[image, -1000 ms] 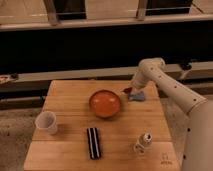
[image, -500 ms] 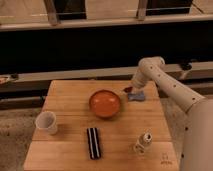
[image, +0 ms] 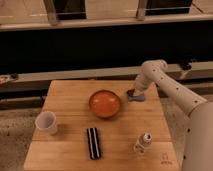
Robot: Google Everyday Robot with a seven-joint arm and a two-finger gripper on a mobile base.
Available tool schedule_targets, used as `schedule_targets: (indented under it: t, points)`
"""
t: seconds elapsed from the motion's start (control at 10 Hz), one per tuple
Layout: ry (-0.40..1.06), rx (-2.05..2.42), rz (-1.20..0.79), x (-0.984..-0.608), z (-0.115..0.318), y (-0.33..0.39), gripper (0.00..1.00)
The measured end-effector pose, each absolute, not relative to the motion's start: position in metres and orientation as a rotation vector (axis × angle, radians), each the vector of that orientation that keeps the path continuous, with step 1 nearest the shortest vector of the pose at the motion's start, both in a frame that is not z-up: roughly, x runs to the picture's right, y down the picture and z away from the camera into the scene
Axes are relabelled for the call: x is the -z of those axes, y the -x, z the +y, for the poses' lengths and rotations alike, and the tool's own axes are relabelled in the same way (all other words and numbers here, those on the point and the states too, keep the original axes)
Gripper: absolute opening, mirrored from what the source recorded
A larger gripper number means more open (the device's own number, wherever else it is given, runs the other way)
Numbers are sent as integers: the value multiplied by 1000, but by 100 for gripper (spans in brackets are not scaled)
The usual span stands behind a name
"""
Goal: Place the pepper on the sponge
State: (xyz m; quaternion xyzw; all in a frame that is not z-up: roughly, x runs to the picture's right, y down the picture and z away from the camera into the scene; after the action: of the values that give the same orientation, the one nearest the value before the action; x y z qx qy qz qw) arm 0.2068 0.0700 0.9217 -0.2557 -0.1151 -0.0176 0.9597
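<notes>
Now, the gripper (image: 133,91) of the single white arm is seen low over the far right part of the pale wooden counter (image: 70,100), set directly at the small light-blue rectangular sponge (image: 139,98). The tiny dark-red pepper piece (image: 130,93) is made out at the gripper's very tip, at the sponge's left end, on the side facing the round orange-red bowl (image: 105,103). So the pepper lies straight below the gripper and a shade to the left of it, with no sideways gap to be closed. Whether the gripper is clamped on the pepper or parted from it cannot be told, and it cannot be told either whether the pepper rests on the pad or is held just clear of it. The scene would fit a pepper held just clear of the pad as well as one already lying there. The sponge's long axis is judged to run roughly across the picture, left to right. No axis can be given for the pepper. The arm is brought in from the right edge, its outer link slanting up and leftward to a bent joint above the counter's far right corner. From there the last link drops steeply to the sponge. Well apart from all this a white cup (image: 46,122), a black striped rectangular block (image: 93,143) and a small white bottle (image: 143,142) are seen along the near side.
</notes>
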Motion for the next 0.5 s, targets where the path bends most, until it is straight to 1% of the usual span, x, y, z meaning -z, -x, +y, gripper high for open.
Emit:
schedule_targets:
  t: [0.5]
  points:
    - [521,27,-231,-925,71,-210,0]
